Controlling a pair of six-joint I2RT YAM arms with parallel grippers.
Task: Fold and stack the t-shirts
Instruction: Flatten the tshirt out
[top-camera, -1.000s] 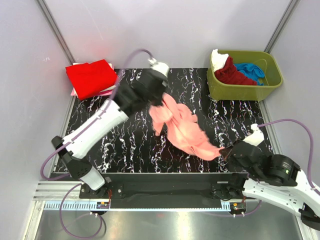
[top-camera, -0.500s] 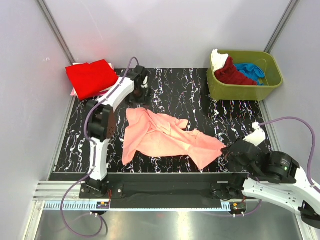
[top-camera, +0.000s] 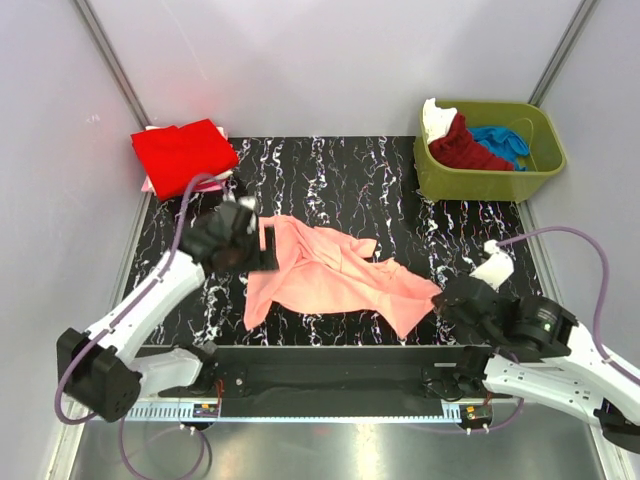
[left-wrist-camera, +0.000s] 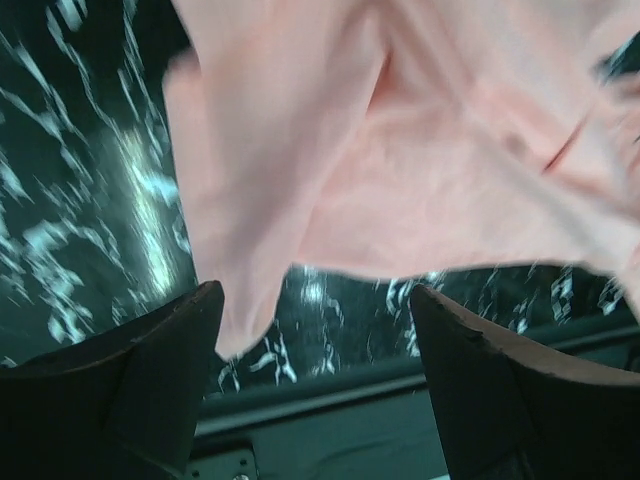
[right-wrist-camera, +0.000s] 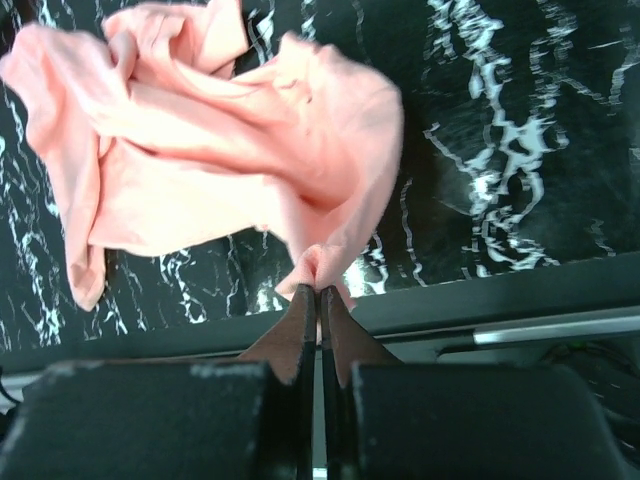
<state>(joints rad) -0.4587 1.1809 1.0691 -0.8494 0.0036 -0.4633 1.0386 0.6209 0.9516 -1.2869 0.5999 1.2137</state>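
Note:
A salmon-pink t-shirt lies crumpled across the middle of the black marbled table. My right gripper is shut on its near right corner, and the right wrist view shows the pinched cloth at the fingertips. My left gripper hangs open over the shirt's left edge, nothing between its fingers; the pink cloth fills the left wrist view. A folded bright red t-shirt rests on a pale pink one at the back left. Dark red, blue and white t-shirts sit in the tub.
The olive-green tub stands at the back right corner. Grey walls enclose the table on three sides. The black front rail runs along the near edge between the two arm bases.
My left gripper has let go of the shirt and swung from the back of the table toward the near left. The shirt dropped and spread out flatter. My right gripper keeps its hold.

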